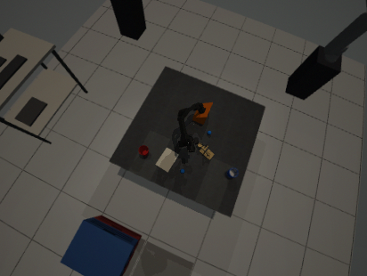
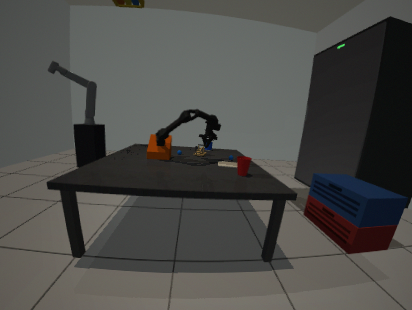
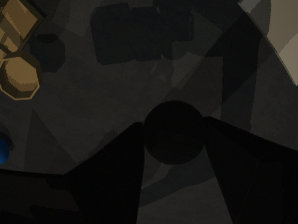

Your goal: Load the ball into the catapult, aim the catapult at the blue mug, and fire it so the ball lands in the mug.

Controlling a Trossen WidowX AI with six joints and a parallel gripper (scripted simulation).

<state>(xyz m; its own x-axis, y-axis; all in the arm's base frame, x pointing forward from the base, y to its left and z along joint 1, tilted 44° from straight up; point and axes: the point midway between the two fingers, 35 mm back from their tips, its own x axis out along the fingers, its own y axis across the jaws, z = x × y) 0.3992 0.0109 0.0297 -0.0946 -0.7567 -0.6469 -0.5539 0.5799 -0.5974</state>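
The black two-fingered claw [image 1: 191,144] [image 2: 207,142] [image 3: 173,127] is clamping a dark, round ball [image 3: 175,132] between its fingertips, and is hovering above the dark bench [image 1: 232,107] [image 2: 170,186], near the pale wooden catapult [image 1: 207,153] [image 2: 200,154] [image 3: 20,20]. In the wrist view the catapult's cup [image 3: 20,78] is lying off to one side, so the ball is not yet sitting in it. The blue mug [image 1: 232,173] [image 2: 209,146] is standing well apart, beyond the catapult.

The ball is probably going to handle as light and fairly stiff, and its smooth roundness is likely making it apt to slip or roll. The fingers are seemingly pinching it across its widest part, which is the right place; a hold higher or lower would risk squeezing it out. The catapult is looking slight, so it is calling for a gentle touch, low on its frame.

No brand, label or writing is showing legibly anywhere.
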